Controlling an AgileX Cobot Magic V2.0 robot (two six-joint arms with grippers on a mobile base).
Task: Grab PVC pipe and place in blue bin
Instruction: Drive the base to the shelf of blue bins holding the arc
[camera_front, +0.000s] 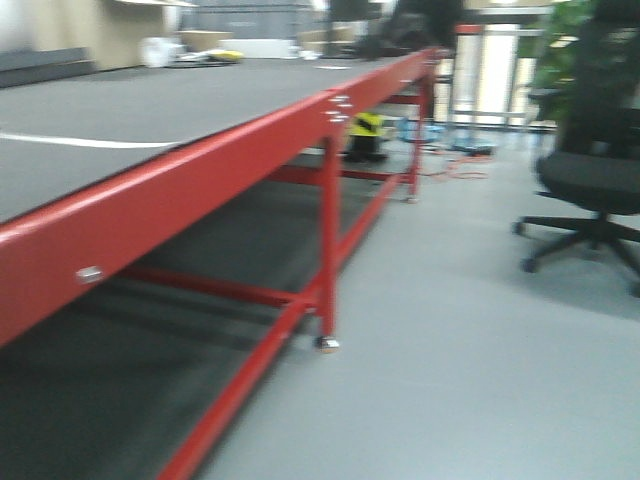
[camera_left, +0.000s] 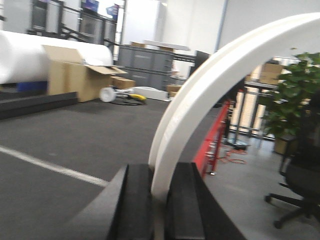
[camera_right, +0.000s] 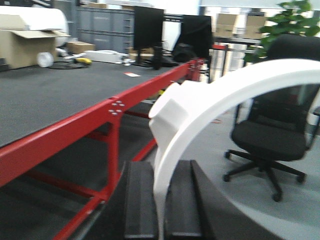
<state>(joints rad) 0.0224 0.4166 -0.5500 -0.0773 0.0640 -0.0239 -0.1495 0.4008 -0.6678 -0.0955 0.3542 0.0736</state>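
Left wrist view: a big white roll (camera_left: 30, 55) and an open cardboard box (camera_left: 75, 75) stand at the far left. Before them spreads the dark grey table (camera_left: 60, 135), crossed by a white line (camera_left: 50, 167). At bottom centre the left end effector (camera_left: 160, 200) has its two black pads (camera_left: 137, 200) pressed against the foot of the PVC pipe (camera_left: 210, 85). The pipe is a white arc that rises from the grip and sweeps up and to the right, out of view. Past it stand a potted plant (camera_left: 290, 100) and a black office chair (camera_left: 300, 180).

Exterior front-facing view, blurred: the table top fills the left, its red frame (camera_front: 200, 180) runs diagonally, and grey floor (camera_front: 450, 350) and the chair lie at the right. Neither arm nor pipe shows here.

Right wrist view: the table and its red rail cross the left half. At bottom centre the right end effector (camera_right: 160, 205) is clamped on a white curved pipe (camera_right: 225, 95). This pipe bears a thicker lump (camera_right: 170, 107) just above the grip and arcs up and rightward in front of the chair. Whether this is the same piece as the one the other arm holds cannot be told.
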